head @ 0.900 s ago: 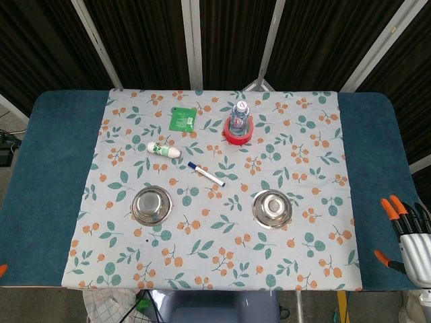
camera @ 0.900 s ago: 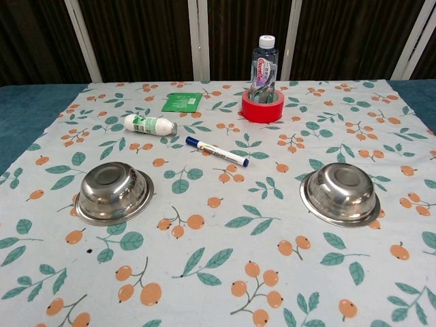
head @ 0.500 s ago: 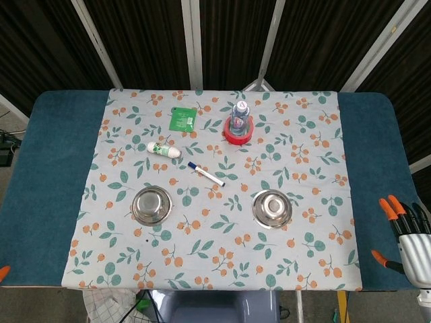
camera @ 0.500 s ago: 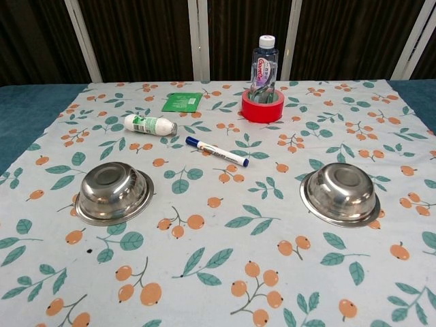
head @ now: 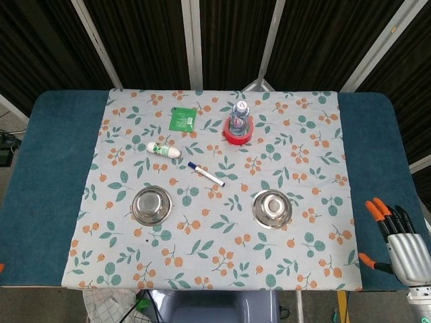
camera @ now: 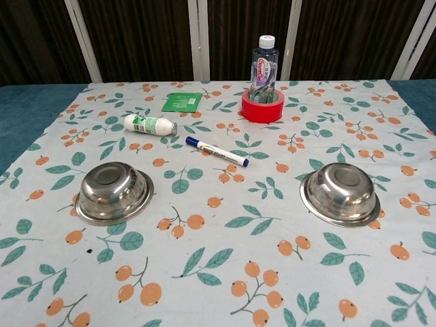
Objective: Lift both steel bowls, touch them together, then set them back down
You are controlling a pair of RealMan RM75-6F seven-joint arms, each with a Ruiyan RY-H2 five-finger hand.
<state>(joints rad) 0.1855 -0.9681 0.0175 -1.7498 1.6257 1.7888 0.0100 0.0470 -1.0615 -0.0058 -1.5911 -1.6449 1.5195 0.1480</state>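
Shiny steel is what the two bowls are made of, and both sit upside down on the bench (head: 47, 175), on a cloth (head: 306, 145) with leaves and orange berries on it. The left bowl (head: 151, 204) is near the front on the left side. The right bowl (head: 271, 208) is near the front on the right side. They are well apart and nothing touches them.

The right hand (head: 399, 240) shows at the bottom right corner of the head view, past the edge of the cloth, over the blue part of the bench. Its fingers (head: 378, 208) have orange tips and are spread apart, and it holds nothing. It is well away from the right bowl. Of the left hand only an orange fingertip shows, at the left edge of the head view.

Behind the bowls lies a marker pen (camera: 216, 151) with a blue cap, slanted. A small white bottle (camera: 150, 125) with green print lies on its side to the left of it. A green packet (camera: 182, 102) lies flat further back. A clear water bottle (camera: 263, 63) stands upright inside a roll of red tape (camera: 263, 106) at the back.
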